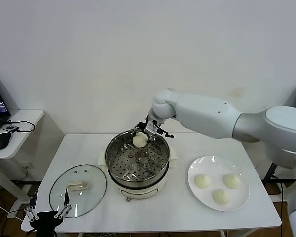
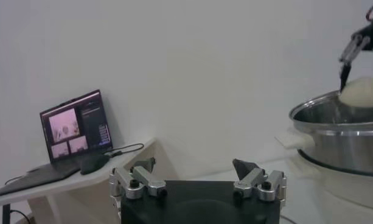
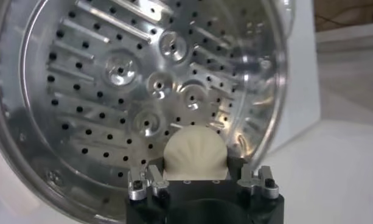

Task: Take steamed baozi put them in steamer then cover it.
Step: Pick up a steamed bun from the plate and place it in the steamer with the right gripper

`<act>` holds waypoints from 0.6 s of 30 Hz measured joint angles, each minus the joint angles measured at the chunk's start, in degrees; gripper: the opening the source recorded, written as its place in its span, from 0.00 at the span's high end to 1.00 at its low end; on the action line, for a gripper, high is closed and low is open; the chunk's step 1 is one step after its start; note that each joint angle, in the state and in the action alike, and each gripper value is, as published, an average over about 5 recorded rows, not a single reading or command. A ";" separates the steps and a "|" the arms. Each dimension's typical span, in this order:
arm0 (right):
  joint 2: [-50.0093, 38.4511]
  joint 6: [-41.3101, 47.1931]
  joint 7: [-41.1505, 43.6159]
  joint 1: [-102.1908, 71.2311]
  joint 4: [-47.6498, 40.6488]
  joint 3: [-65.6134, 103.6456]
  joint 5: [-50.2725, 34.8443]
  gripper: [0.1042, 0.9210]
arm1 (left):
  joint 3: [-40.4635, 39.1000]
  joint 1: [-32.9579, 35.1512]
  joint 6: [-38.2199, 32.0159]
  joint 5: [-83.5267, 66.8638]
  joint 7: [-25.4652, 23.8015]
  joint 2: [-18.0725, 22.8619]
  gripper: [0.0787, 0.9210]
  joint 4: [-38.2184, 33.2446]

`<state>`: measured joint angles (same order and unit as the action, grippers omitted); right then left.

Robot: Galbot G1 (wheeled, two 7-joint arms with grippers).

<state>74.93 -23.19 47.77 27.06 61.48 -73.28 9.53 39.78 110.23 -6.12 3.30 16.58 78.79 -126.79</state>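
Observation:
My right gripper [image 1: 140, 135] is shut on a cream-white baozi [image 1: 139, 140] and holds it above the far rim of the steel steamer [image 1: 113, 148]. In the right wrist view the baozi [image 3: 194, 152] sits between my fingers [image 3: 240, 169] over the perforated tray [image 3: 101, 91], which holds no buns. Three more baozi [image 1: 202, 180] lie on the white plate [image 1: 197, 165] to the right of the steamer. The glass cover [image 1: 64, 190] with its cream handle lies on the table to the left of the steamer. My left gripper [image 1: 49, 213] is open and empty at the table's front left corner.
A side desk [image 1: 24, 118] at the far left carries a laptop [image 2: 73, 131] and a mouse [image 1: 1, 140]. The steamer's rim [image 2: 332, 119] shows at the edge of the left wrist view. The table's front edge runs close below the plate and the cover.

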 measured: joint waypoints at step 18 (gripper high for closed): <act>5.56 -6.93 -3.51 -2.22 -6.90 0.32 6.72 0.16 | 0.43 -0.21 -0.31 -0.02 0.31 0.23 0.12 -0.29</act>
<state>80.49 -30.11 44.26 24.84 54.58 -72.96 16.25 40.21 110.02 -6.43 3.29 16.89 79.02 -127.08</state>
